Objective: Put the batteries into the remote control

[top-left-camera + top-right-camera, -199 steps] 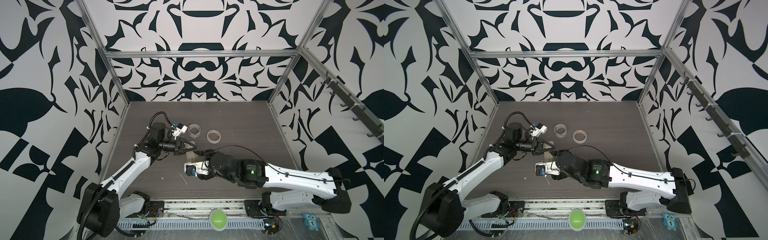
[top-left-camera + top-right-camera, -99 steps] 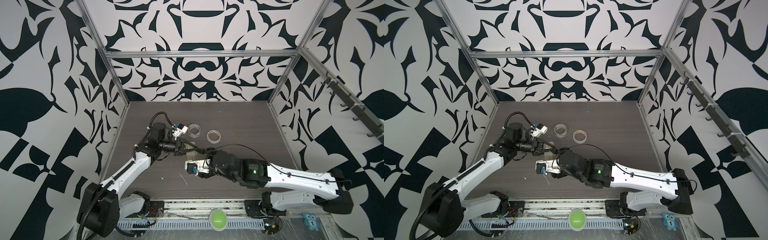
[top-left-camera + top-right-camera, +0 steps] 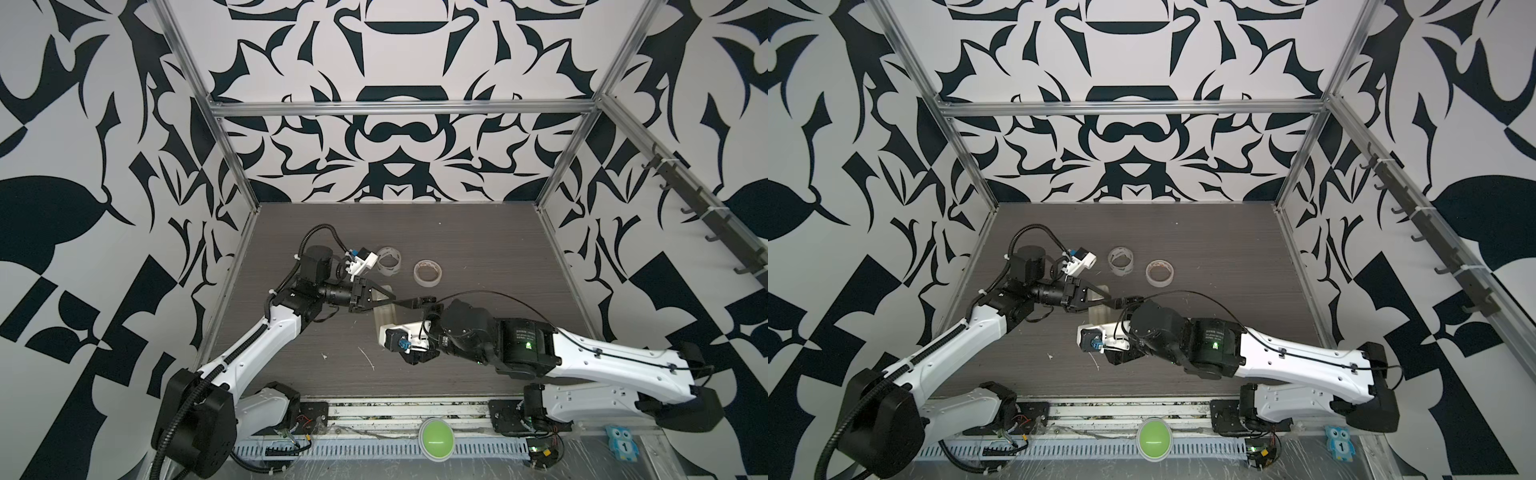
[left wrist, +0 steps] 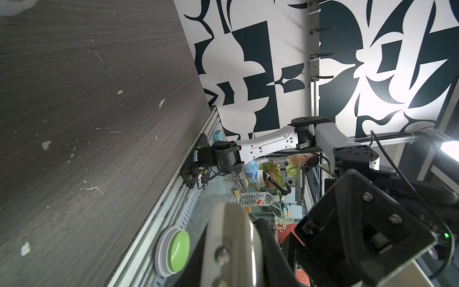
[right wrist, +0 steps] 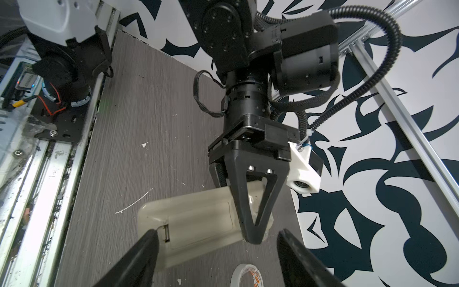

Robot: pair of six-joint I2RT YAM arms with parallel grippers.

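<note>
Left claw (image 5: 254, 238) above end of remote control (image 5: 198, 221)

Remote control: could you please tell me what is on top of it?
The shut left gripper sits over one end of the remote control; what lies beneath it is hidden. Its remaining back is bare.

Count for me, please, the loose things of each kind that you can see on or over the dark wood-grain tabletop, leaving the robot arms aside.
Cream-white slim rectangular plastic remote control: 1
Round rolls of adhesive tape: 2
Total: 3
</note>
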